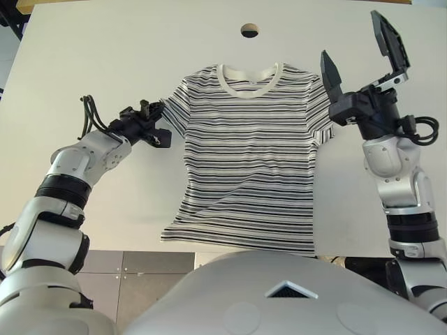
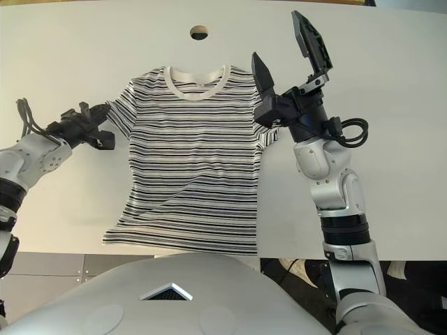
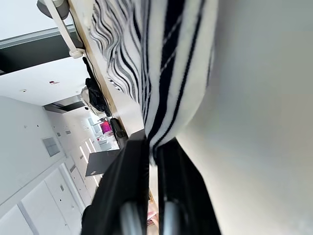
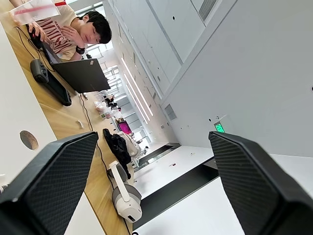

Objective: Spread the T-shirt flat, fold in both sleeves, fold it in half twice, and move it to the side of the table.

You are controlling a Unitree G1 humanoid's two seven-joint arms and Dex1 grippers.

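Striped, black-and-white short-sleeved cotton T-shirt point(image 1: 248, 160): lay spread flat on the white tabletop point(image 1: 105, 56), cream collar pointing away from the robot, hem close to the near edge, body lightly rippled. Round cable hole point(image 1: 249, 30) sat beyond the collar.

Left end effector point(image 1: 159, 115): low at the tabletop, closed on the cuff edge of the left sleeve point(image 1: 176, 105). The left wrist view showed its dark fingers point(image 3: 132, 186) pinching a fold of striped cloth.

Right end effector point(image 1: 360, 59): raised above the tabletop just beside the right sleeve point(image 1: 323, 118), spread wide, holding nothing.

Step judged in hand: sleeve fold, left side first.

Handling note: the pinched cuff would best be carried low and straight across toward the chest, so the crease falls along the side seam and the body is not dragged. Let go only once the sleeve lies flat. The right end effector would need to descend to its cuff before closing. Thin cloth risks slipping or bunching.
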